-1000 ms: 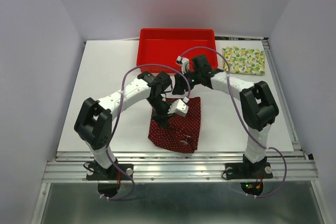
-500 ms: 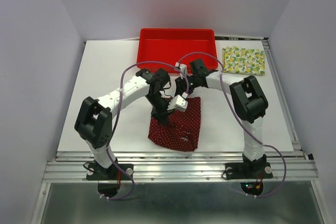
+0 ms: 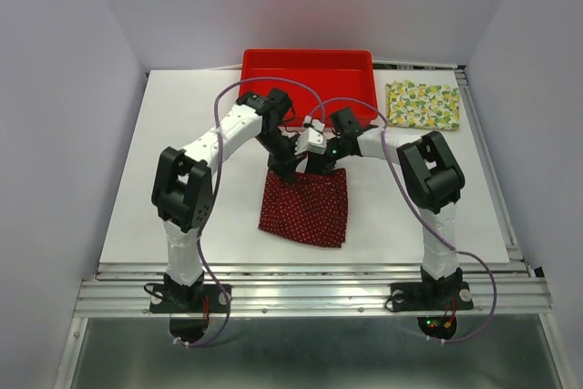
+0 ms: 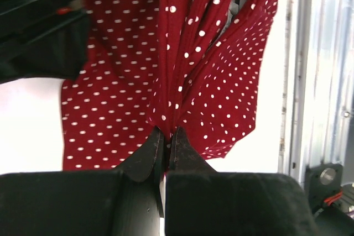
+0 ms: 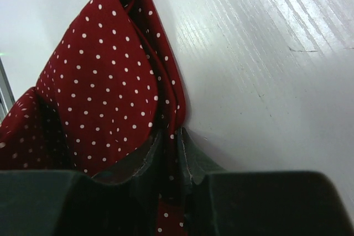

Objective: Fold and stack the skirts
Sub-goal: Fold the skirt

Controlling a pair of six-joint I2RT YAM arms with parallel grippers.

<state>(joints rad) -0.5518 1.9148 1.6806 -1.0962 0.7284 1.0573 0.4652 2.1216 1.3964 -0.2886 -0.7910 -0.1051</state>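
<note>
Dark red dotted skirt (image 3: 305, 211) at worktop (image 3: 182, 152) centre: left gripper (image 4: 165, 143) pinches its edge; right gripper (image 5: 168, 150) apparently clamps it too. Lemon skirt (image 3: 424, 104) at two o'clock.

A red plastic tray (image 3: 273, 79) sits at the white table's (image 3: 182, 116) far edge.

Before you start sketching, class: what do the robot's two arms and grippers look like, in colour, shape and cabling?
The left arm and right arm match: white tubular links between chunky black joints, on black bases. A purple cable loops along each. The left gripper and right gripper have black wedge-shaped fingers tapering to thin tips.
</note>
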